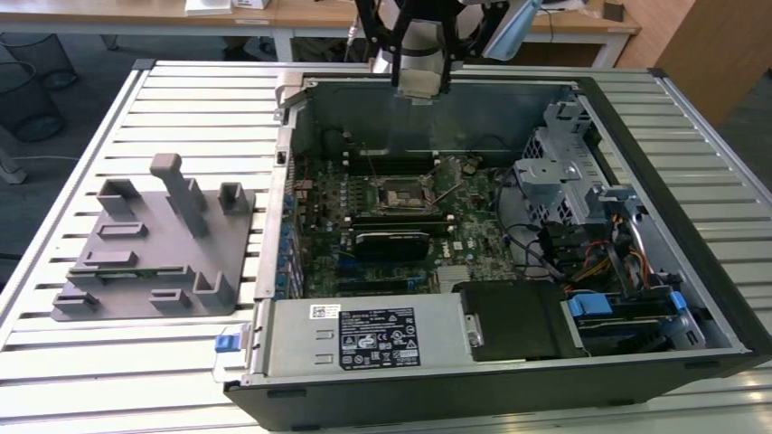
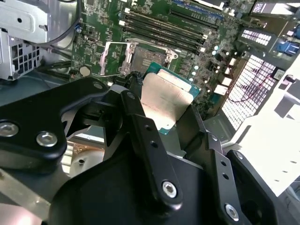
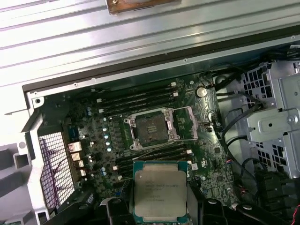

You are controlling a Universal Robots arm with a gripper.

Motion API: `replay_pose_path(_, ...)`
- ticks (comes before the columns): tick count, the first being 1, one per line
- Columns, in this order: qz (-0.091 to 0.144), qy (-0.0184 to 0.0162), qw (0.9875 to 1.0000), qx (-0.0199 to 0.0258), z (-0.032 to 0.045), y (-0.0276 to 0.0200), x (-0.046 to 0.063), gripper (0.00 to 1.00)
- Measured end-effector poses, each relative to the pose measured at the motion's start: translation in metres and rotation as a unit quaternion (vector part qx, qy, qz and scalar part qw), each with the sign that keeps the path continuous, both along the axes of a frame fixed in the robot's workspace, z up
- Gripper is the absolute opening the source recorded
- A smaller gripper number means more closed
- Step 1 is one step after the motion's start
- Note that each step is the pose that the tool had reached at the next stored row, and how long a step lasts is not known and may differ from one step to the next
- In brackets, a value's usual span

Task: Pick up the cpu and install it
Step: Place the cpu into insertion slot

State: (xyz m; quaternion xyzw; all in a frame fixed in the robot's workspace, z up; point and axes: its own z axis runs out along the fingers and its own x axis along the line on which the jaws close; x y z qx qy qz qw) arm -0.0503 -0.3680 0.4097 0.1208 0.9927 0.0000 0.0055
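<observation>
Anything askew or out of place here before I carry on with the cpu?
Nothing stands out. The gripper holds the cpu squarely over the open case, and the socket on the board stands open and empty.

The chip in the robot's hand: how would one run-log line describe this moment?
hand: shut on chip | chip: held above open computer case | socket: open, empty | install: not yet done

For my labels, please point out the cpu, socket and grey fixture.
cpu (image 3: 159,190), first wrist view, metal top.
socket (image 3: 150,127), first wrist view, open centre.
grey fixture (image 1: 163,271), exterior view, flat base.
</observation>
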Motion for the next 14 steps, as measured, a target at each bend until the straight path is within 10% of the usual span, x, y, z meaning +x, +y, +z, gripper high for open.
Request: replay_pose_path(14, -0.042, 0.0, 0.9991, -0.0004, -0.0001, 0.0001, 0.0, 0.54)
